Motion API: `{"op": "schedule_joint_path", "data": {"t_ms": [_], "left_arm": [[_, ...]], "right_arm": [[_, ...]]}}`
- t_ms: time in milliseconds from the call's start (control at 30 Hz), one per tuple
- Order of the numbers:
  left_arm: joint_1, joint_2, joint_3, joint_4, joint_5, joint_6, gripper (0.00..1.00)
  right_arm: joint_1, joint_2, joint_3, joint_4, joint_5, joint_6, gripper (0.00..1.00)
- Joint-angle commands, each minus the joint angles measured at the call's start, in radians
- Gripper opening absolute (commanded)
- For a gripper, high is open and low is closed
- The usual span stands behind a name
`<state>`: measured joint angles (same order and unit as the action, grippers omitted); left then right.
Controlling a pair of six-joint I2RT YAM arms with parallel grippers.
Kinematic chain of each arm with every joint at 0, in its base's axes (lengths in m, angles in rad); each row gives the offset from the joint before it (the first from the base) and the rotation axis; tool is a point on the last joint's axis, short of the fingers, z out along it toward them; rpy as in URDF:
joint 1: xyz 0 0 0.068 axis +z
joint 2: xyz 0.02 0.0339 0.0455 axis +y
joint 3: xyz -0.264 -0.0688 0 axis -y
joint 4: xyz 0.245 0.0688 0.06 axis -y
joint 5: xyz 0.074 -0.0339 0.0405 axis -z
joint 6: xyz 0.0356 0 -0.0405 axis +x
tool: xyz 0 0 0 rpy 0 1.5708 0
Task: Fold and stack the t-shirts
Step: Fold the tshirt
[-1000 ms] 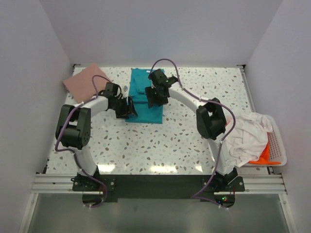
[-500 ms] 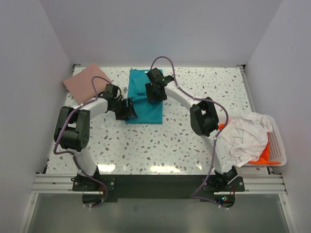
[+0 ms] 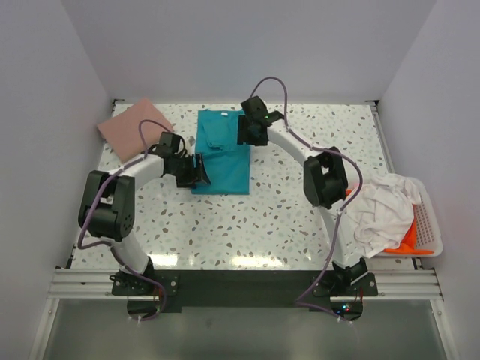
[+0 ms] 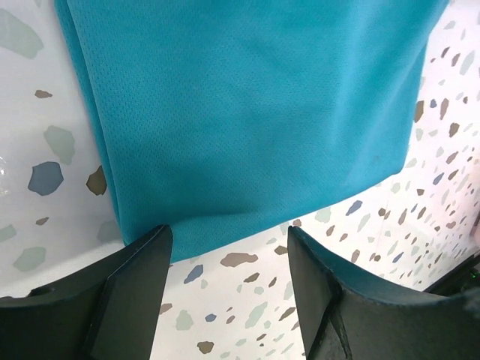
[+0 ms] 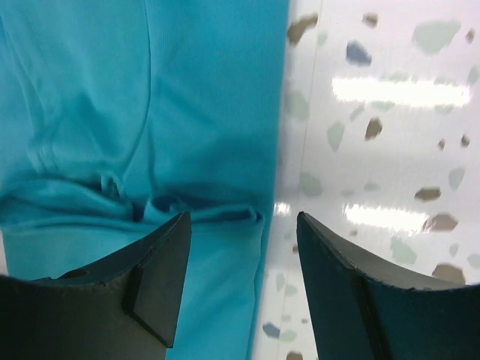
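Bare table (image 3: 285,210) lay open in front of the teal t-shirt (image 3: 225,161) and to its right as far as the basket (image 3: 431,232); the left gripper (image 3: 199,171) crowded the shirt's near left corner, the right gripper (image 3: 251,135) its far right edge; the pink t-shirt (image 3: 131,126) filled the far left corner; walls (image 3: 45,112) closed three sides.

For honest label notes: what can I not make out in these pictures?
- Orange t-shirt: top view, mostly buried under the white t-shirt in the basket.
- Teal t-shirt: top view, parts covered by the left gripper and right gripper; both wrist views crop it.
- Fingertip contact with the cloth: wrist views do not settle it.
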<state>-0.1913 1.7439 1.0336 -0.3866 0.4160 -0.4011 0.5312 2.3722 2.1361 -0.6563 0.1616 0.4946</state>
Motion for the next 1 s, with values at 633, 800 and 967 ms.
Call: {"op": "schedule_joint_path", "data": {"t_ms": [633,800,967], "left_arm": [[0.001,-0.219,-0.04,-0.057,-0.105,0.004,0.69],[0.003,-0.212,-0.087,-0.043,-0.117,-0.004,0.65],[0.003,-0.213,-0.112,-0.025,-0.121,-0.01,0.65]], "right_arm": [[0.096,-0.459,-0.708,0.178,-0.287,0.036,0.58],[0.098,-0.443,-0.726,0.175,-0.303,0.041,0.56],[0.104,-0.433,-0.755,0.173,-0.293,0.044,0.55]]}}
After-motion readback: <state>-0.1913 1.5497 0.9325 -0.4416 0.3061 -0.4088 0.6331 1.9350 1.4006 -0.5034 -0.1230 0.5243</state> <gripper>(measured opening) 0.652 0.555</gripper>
